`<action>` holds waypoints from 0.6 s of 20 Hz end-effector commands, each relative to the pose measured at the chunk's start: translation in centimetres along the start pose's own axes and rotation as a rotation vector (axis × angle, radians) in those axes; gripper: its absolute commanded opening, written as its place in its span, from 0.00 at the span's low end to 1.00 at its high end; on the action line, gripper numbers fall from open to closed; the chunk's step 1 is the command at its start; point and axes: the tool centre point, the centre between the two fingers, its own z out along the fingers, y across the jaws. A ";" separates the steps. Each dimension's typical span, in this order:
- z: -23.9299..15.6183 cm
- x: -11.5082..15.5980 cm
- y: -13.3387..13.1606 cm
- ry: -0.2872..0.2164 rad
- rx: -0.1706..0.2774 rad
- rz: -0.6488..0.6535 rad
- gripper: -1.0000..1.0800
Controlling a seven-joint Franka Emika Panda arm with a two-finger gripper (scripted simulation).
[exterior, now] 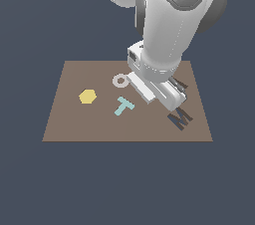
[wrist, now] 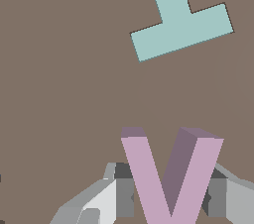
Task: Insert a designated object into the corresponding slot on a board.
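Fingers (wrist: pixel 124 188) pinching lilac letter V (wrist: pixel 168 173) low in wrist frame, above brown board (wrist: pixel 64 94); teal T (wrist: pixel 181 22) upper right.

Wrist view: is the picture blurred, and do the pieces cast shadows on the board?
Wrist view: sharp edges, no blur; the lilac letter in the claw shows shaded side faces, the teal T casts no shadow. Exterior view: flat even light, no glare on the board; the arm hides the claw's fingers.

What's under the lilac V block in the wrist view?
Bare brown board shows beneath the lilac V block, which the claw holds between its fingers. No recess is visible below it; the teal T lies farther off. The block's lower part is cut off.
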 end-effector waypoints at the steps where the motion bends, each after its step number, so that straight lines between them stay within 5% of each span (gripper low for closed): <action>1: 0.0 0.0 0.0 0.000 0.000 0.000 0.00; 12: -0.1 -1.1 0.2 0.000 0.000 0.094 0.00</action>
